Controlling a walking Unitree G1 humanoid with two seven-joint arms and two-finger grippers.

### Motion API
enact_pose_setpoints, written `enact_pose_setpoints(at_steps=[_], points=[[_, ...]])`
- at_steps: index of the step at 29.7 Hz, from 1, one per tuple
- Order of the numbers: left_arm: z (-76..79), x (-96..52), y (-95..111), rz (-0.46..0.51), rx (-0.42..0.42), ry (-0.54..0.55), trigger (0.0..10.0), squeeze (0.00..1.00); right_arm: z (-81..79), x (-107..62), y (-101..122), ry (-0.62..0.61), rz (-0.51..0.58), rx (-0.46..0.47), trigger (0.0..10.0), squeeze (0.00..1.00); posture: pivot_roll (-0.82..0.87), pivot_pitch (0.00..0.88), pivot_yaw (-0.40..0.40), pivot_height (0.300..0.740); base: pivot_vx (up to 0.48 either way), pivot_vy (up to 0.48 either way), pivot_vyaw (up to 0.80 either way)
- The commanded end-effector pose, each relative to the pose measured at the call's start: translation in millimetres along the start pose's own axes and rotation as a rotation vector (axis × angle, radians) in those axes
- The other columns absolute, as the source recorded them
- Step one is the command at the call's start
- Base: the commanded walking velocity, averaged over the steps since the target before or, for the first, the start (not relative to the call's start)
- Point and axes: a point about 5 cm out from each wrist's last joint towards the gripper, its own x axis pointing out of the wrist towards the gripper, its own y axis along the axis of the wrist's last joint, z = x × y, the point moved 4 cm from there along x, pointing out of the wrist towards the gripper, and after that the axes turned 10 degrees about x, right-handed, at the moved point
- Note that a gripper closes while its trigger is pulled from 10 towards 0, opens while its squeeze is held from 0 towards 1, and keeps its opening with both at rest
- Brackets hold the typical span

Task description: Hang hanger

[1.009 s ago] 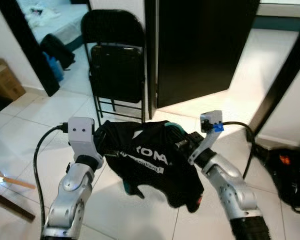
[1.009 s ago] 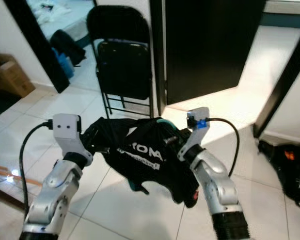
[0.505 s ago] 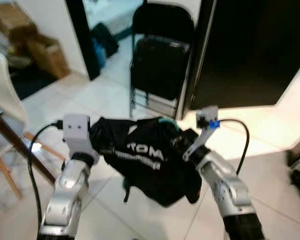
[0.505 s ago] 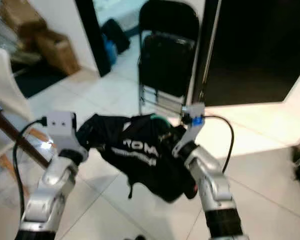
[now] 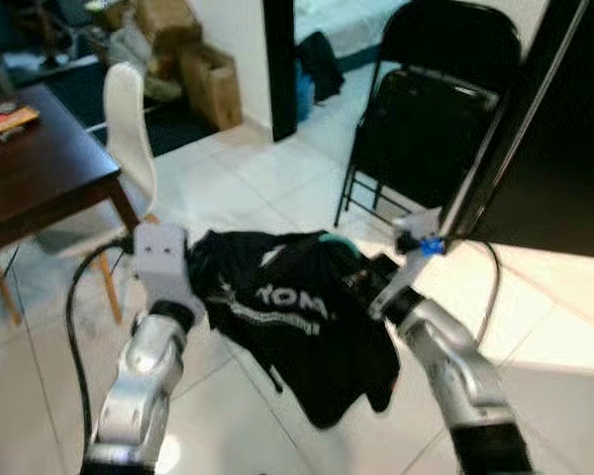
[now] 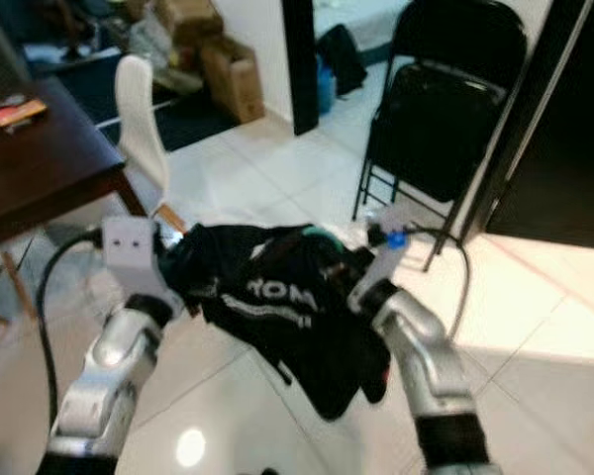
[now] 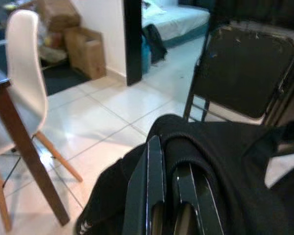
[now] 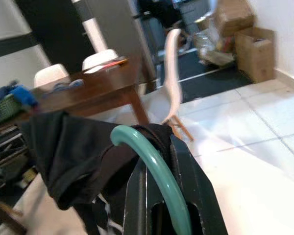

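Note:
A black T-shirt [image 5: 297,317] with white lettering hangs on a teal hanger [image 8: 149,161], held up in front of me between both arms. My left gripper [image 5: 202,283] is shut on the shirt's left shoulder, with black cloth draped over its fingers [image 7: 152,186]. On the other side, my right gripper [image 5: 364,279] is shut on the hanger near its teal hook [image 5: 333,239]. The rest of the hanger is hidden inside the shirt, whose lower part dangles above the tiled floor.
A black folding chair [image 5: 441,109] stands ahead on the right beside a dark door [image 5: 574,129]. To the left are a dark wooden table [image 5: 30,168] and a white chair [image 5: 129,124]. Cardboard boxes [image 5: 208,79] sit by an open doorway [image 5: 337,30].
The camera has swung to the left, so the table, white chair and boxes have come into view. Both grippers hold the shirt and hanger as before.

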Motion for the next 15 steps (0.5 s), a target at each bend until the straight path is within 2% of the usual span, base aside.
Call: enact_pose_setpoints(at_steps=[1, 10, 12, 15], points=[[-3.0, -0.9, -2, -0.006, 0.009, 0.011, 10.0, 0.0, -6.9, 2.9, 0, 0.031, 0.01, -0.005, 10.0, 0.0, -0.05, 0.118, 0.015, 0.74, 0.0, 0.0, 0.8], [-6.1, 2.4, 9, 0.037, 0.006, 0.01, 10.0, 0.0, -7.3, 6.6, 9, 0.047, 0.033, -0.022, 10.0, 0.0, -0.05, 0.113, 0.014, 0.74, 0.0, 0.0, 0.8], [-8.9, 4.2, 16, 0.061, 0.009, 0.014, 10.0, 0.0, -9.2, 9.5, 17, 0.056, 0.057, -0.025, 10.0, 0.0, -0.05, 0.113, 0.014, 0.74, 0.0, 0.0, 0.8], [-20.6, 10.4, 43, 0.142, 0.02, 0.029, 10.0, 0.0, -17.9, 20.9, 48, 0.078, 0.142, -0.053, 10.0, 0.0, -0.04, 0.107, 0.011, 0.74, 0.19, 0.0, 0.41]])
